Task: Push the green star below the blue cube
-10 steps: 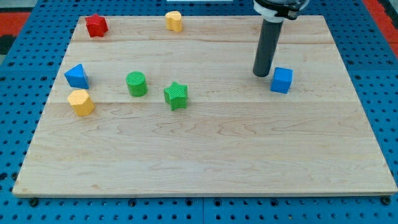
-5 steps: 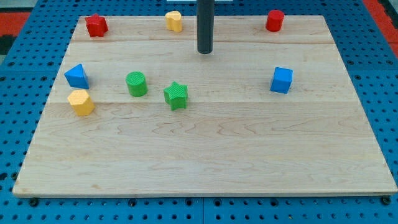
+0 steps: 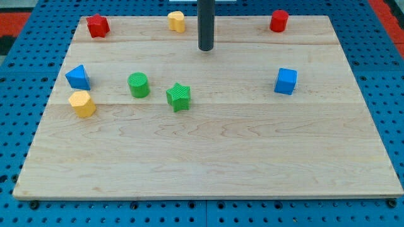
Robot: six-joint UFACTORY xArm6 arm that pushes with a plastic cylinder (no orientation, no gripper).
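Green star-shaped plastic block [image 3: 178,96] sits untouched; my tip [image 3: 206,49], a bare rod grasping nothing, hovers above-right, needing its left side to push toward the blue plastic cube [image 3: 286,81].

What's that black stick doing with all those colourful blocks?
That stick is a robot arm's pushing rod, and its job is to slide the green star to a spot below the blue cube. Right now my tip touches nothing: it sits toward the view's top, above and a little right of the star. The star rests mid-board beside a green cylinder, far left of the cube, so the pushing has not started yet.
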